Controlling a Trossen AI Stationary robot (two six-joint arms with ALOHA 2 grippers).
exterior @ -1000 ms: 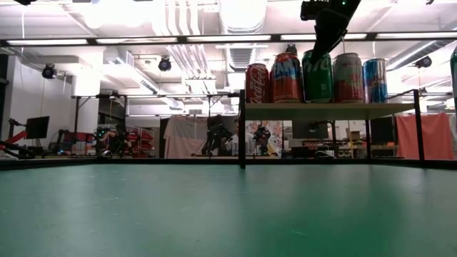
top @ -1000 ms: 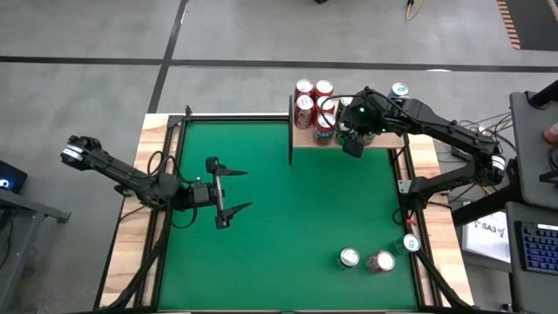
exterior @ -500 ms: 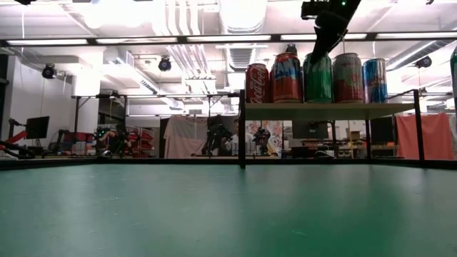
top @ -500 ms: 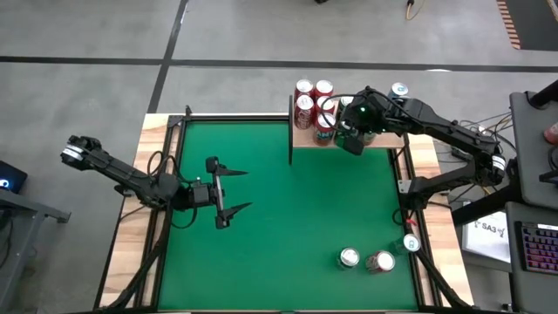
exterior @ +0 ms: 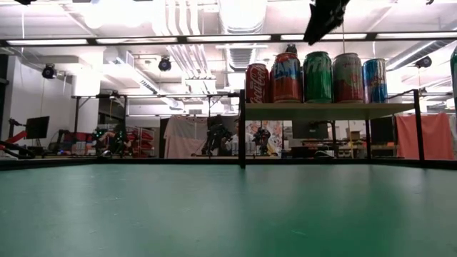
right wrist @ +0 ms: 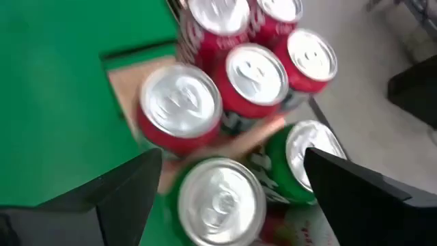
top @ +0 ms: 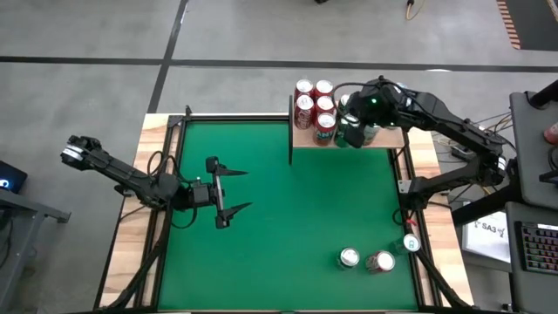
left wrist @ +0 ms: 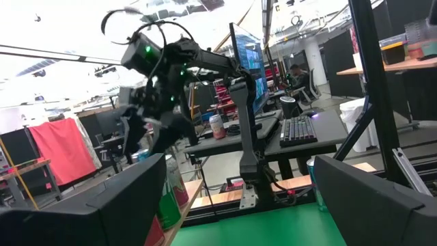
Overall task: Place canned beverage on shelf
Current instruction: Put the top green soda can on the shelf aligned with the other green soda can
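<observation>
Lifting straight up keeps the right gripper [top: 353,138] clear: its fingers are spread and empty above the green can [exterior: 318,76], which stands on the shelf [exterior: 328,110] below them among red cans [right wrist: 181,113]. Left gripper [top: 228,187] waits, also spread.

Dark jointed arms [top: 122,174], black cables, green LED.

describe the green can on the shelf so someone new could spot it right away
Find the small wooden shelf on black posts at the green table's far edge. A row of upright cans lines its front, and the green can stands between two red-labelled neighbours. It is the only green one in that row.
</observation>
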